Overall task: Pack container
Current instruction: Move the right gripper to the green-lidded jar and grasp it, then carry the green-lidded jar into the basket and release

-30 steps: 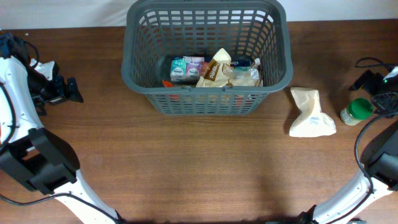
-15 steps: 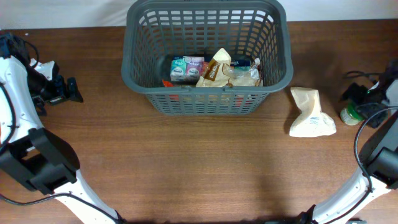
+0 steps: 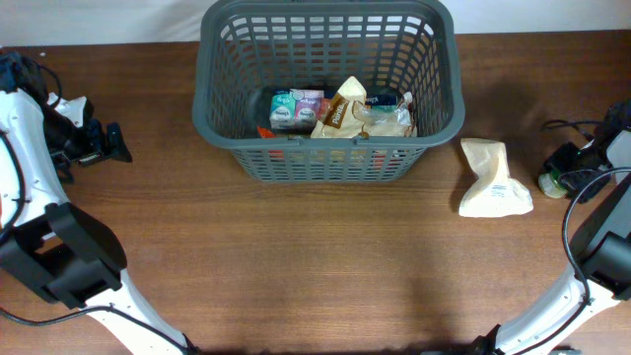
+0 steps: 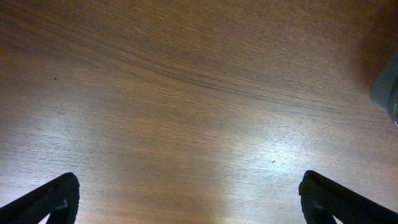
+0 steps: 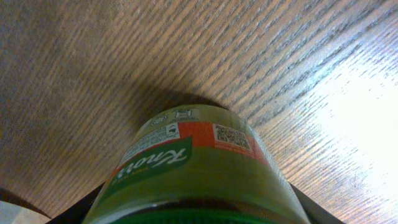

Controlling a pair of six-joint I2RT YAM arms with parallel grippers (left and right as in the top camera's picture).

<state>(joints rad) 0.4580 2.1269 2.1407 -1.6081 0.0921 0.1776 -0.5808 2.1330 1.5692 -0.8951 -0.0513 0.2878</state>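
Note:
The dark grey slotted basket [image 3: 229, 138] stands at the back middle of the table and holds several packets [image 3: 340, 110]. A green-lidded Knorr jar [image 3: 548, 181] stands at the far right. My right gripper [image 3: 564, 168] is closed on it, a finger on each side. In the right wrist view the jar [image 5: 193, 155] fills the space between the jaws [image 5: 193, 208]. My left gripper [image 3: 116, 145] is open and empty over bare wood at the far left, its fingertips wide apart in the left wrist view [image 4: 186, 199].
A beige pouch [image 3: 491, 179] lies on the table between the basket and the jar. A black cable [image 3: 582, 126] runs behind the right gripper. The basket's corner [image 4: 388, 93] shows at the right edge of the left wrist view.
My right gripper has moved forward and down from behind the jar and now straddles it, covering most of it from above. The left arm has not moved.

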